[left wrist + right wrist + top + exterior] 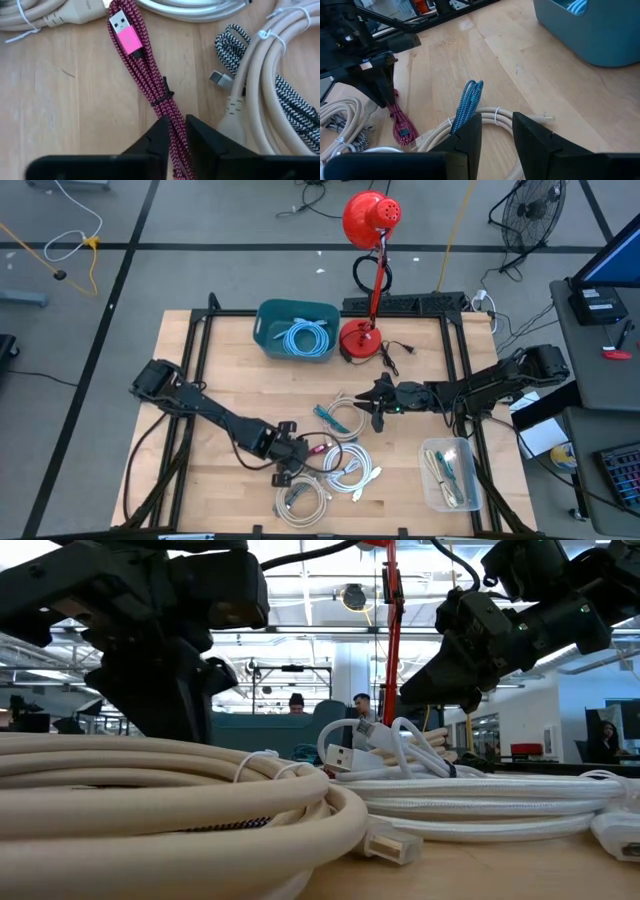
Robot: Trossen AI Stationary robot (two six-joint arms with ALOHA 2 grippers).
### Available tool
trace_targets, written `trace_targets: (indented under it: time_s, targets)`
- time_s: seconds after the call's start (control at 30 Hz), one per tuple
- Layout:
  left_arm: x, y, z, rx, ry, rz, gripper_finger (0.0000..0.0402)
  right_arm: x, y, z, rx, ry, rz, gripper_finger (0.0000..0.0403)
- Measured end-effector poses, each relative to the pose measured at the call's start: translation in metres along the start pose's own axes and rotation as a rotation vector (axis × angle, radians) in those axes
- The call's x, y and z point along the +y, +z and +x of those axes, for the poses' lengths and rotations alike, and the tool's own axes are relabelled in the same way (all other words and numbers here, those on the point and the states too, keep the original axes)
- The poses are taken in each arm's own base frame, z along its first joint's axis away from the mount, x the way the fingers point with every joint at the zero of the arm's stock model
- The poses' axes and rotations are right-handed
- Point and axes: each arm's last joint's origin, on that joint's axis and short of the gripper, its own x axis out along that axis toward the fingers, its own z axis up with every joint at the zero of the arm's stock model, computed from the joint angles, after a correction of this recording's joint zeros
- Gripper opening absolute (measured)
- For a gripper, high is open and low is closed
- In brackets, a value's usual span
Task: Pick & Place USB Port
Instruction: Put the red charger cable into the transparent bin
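USB cable (150,80), pink/red braided, is lying bundled on wooden table (210,390), its pink connector (125,34) pointing away from left gripper (172,130). Left gripper is sitting low over cable's looped end w/ fingers (156,134) narrowed on either side of braid, slightly open (grip isn't closed on cable, which is still lying flat on the wood). A black tie (162,95) is cinching the bundle mid-length.

Rel. to pink cable: beige cables (265,95) are lying just beside it, a black-and-white braided cable (240,45) between them; more white coils (345,465) are spreading on the far side from left arm's base.

Right gripper (495,132) is hovering near pink cable, toward red lamp (365,280), fingers part-open w/ nothing between them; a blue-braided cable (467,105) and a beige loop (492,117) are lying just ahead of its tips.

Teal bin (295,328) holding a light-blue coil (306,338) is standing well apart from pink cable, at table's far edge beside lamp base. Clear tray (448,472) w/ small items is sitting well apart too, by right arm's side.

Low view: cream coils (170,790) are filling the foreground; people (296,703) are showing far behind.
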Motion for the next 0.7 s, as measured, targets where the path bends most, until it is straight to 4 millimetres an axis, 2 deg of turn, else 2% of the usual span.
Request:
trace_targets:
  time_s: [0.2, 0.33, 0.6, 0.7]
  targets:
    - [0.007, 0.002, 0.001, 0.001, 0.003, -0.021, 0.0157, 0.0, 0.0, 0.0, -0.002, 0.0, 0.0, 0.01]
    - [0.009, 0.002, 0.004, 0.004, 0.013, -0.026, 0.0192, 0.0, 0.0, 0.0, -0.002, 0.0, 0.0, 0.01]
    - [0.007, -0.007, 0.031, 0.076, 0.02, -0.051, 0.0199, 0.0, 0.0, 0.0, 0.004, -0.002, -0.002, 0.01]
    - [0.007, -0.008, 0.033, 0.082, 0.034, -0.051, 0.0183, 0.0, 0.0, 0.0, 0.003, -0.002, -0.002, 0.01]
